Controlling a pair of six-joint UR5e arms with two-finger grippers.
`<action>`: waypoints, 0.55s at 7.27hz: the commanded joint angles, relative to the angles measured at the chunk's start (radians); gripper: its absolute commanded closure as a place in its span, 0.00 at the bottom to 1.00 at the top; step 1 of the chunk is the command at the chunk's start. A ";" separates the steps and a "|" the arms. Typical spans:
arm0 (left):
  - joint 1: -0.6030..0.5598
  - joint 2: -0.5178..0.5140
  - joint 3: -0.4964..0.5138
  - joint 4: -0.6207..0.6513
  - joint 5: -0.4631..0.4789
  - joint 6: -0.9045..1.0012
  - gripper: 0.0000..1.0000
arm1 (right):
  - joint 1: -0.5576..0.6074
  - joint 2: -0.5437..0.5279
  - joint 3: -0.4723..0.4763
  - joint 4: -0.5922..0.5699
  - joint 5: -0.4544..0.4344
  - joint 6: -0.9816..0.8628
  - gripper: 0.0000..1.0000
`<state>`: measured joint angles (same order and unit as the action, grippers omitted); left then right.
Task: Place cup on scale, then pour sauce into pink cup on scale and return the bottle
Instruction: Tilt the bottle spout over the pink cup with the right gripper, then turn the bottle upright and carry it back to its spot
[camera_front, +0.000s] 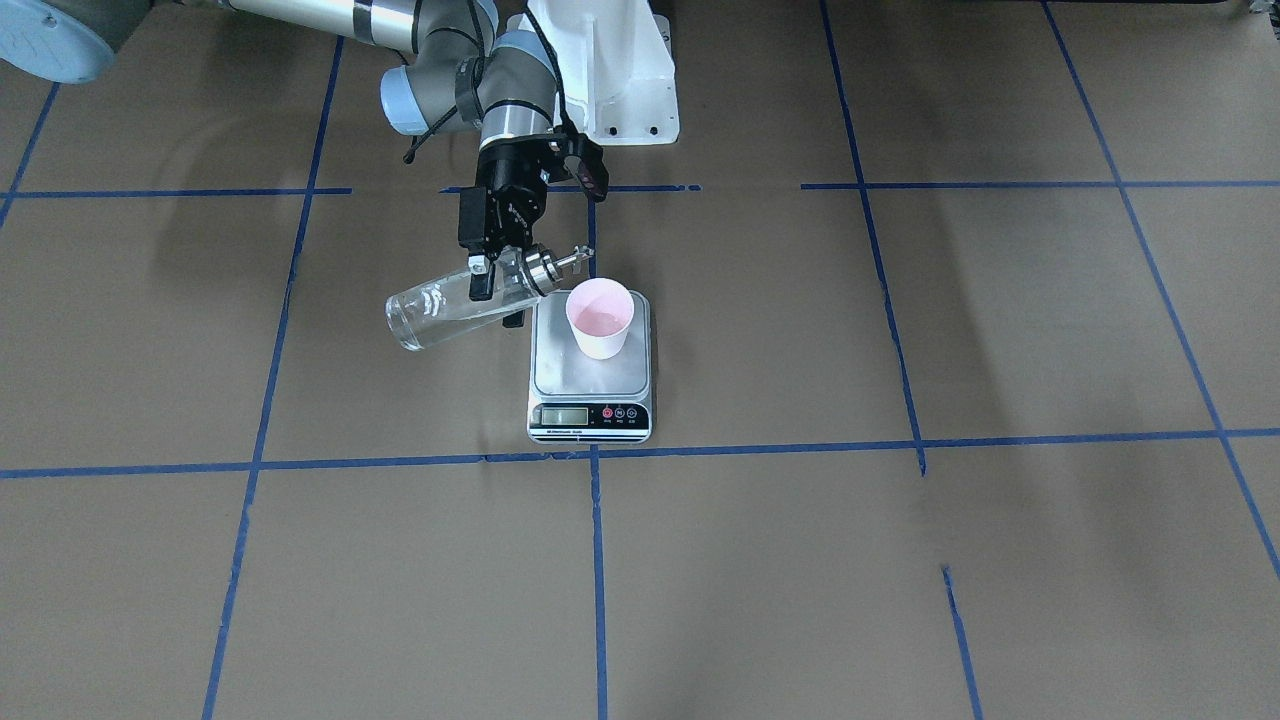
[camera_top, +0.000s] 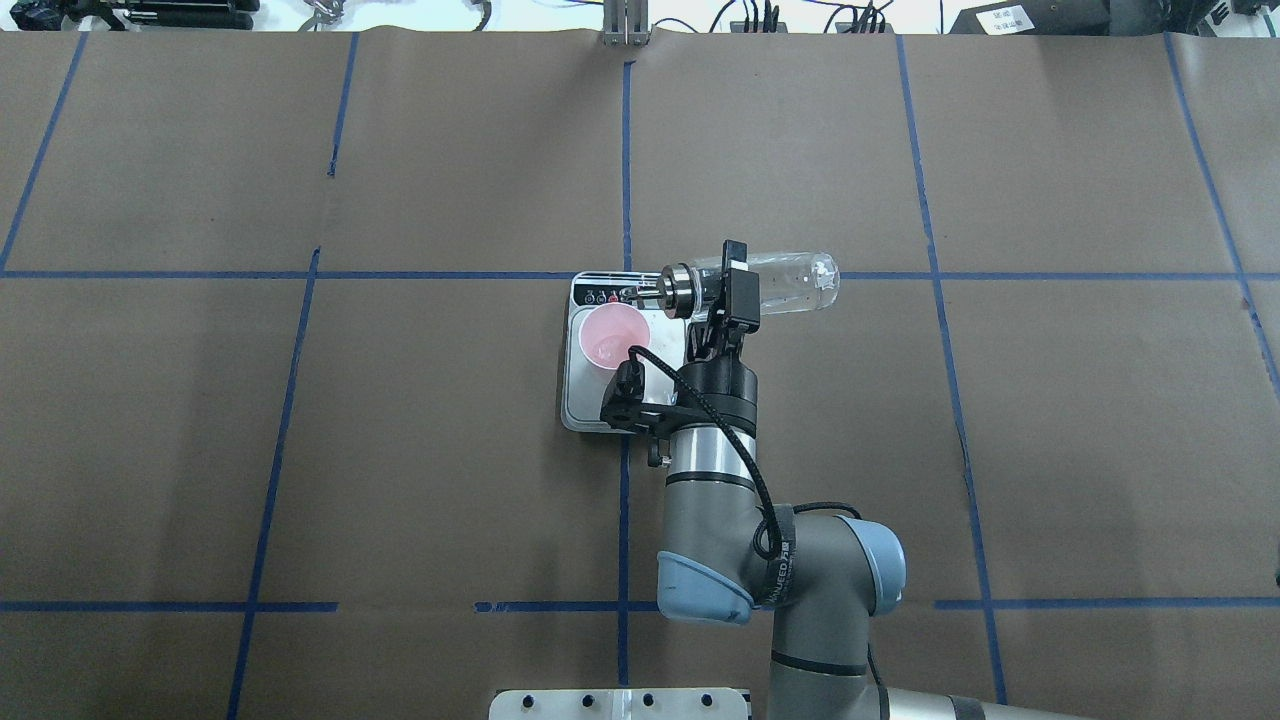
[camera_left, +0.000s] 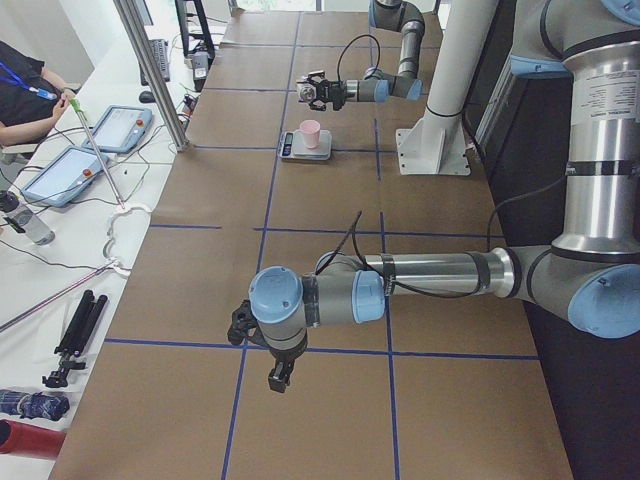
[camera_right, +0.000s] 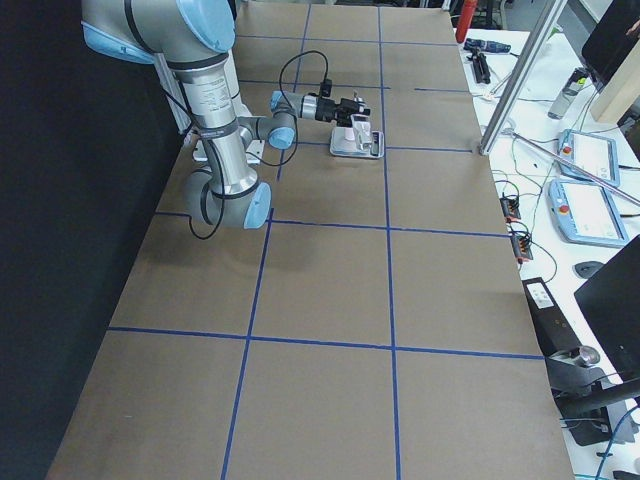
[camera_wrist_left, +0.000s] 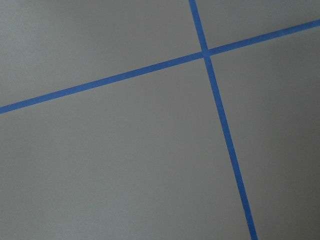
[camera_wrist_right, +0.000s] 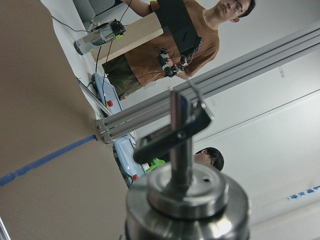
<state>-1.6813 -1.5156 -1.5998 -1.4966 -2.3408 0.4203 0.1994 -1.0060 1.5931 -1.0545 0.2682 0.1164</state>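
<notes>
Right hand (camera_front: 497, 296) clamps the bottle (camera_front: 435, 312) just below its metal cap (camera_front: 540, 266), with one finger on either side of the glass. Gripping this high probably keeps the pivot close to the spout (camera_front: 578, 258), so a wrist roll moves the outlet little while the base swings wide. The bottle lies close to horizontal, base away from the scale (camera_front: 590, 385) and spout aimed toward the cup (camera_front: 600, 318) — a pouring attitude. No stream can be made out, and the sauce cannot be read through the glass. A glossy patch in the cup bottom may be liquid.

The cup stands upright on the platform. This leaves the display strip uncovered and facing the operators' side, presumably so it can be read.

Left hand (camera_left: 278, 380) hangs above the table (camera_front: 900, 560), well apart from the scale — apparently parked clear of the pour. Its wrist camera shows only brown covering and blue tape. Whether its fingers are spread or closed cannot be determined.
</notes>
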 joint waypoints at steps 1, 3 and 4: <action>0.000 0.000 0.000 -0.002 0.000 0.000 0.00 | 0.006 -0.009 0.027 0.108 0.096 0.114 1.00; 0.000 0.000 0.000 -0.002 0.000 0.000 0.00 | 0.014 -0.038 0.068 0.111 0.187 0.387 1.00; 0.000 0.000 0.000 -0.004 0.000 0.000 0.00 | 0.015 -0.069 0.092 0.111 0.216 0.520 1.00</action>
<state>-1.6812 -1.5156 -1.6000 -1.4990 -2.3408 0.4203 0.2122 -1.0440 1.6562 -0.9463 0.4386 0.4664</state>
